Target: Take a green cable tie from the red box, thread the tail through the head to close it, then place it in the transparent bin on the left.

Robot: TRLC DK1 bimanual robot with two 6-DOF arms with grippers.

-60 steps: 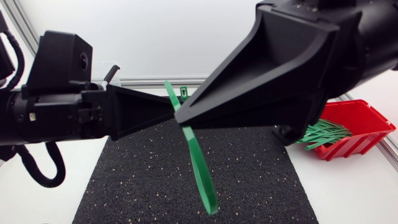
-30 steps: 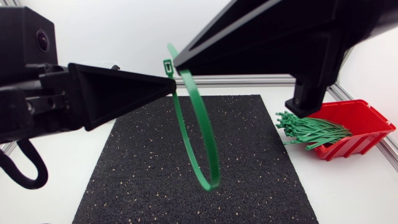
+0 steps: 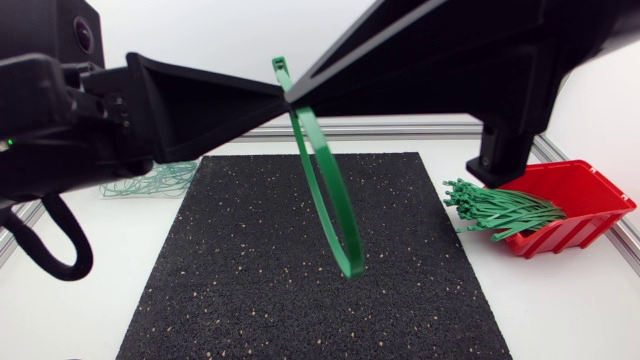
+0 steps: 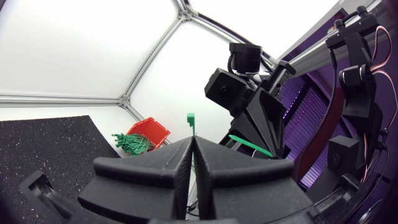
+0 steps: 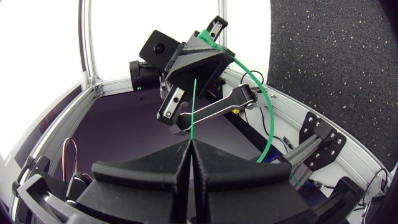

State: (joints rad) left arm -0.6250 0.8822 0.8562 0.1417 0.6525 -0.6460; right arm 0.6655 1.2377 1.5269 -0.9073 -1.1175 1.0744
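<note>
Head view, left hand (image 3: 272,97): seen coming in from the left edge, held high above the black mat (image 3: 250,290); fingers pressed together on the cable tie (image 3: 335,215), tips met by those of the other hand
Head view, right hand (image 3: 298,100): seen coming in from the upper right; fingers closed on the same tie, just beside the left hand's tips
Head view, cable tie: bent into a long narrow loop, hung below the two hands and clear of the mat; one short end stood up above the fingertips
Head view, red box (image 3: 585,205): set on the white worktop (image 3: 560,310) at the mat's right side; bundle of green ties (image 3: 500,210) laid over its open front toward the mat
Head view, heap of looped ties (image 3: 150,182): on the worktop by the mat's far left corner; walls of any container around it cannot be made out
Left wrist view, left hand: fingers shut to a thin slit, a square green end of the tie held upright between them; right hand seen just ahead, green strap at its tip
Right wrist view, right hand: fingers shut to a thin slit, a thin green strip gripped and rising from between them; left hand seen ahead, the loop arched from its tip round to one side
</note>
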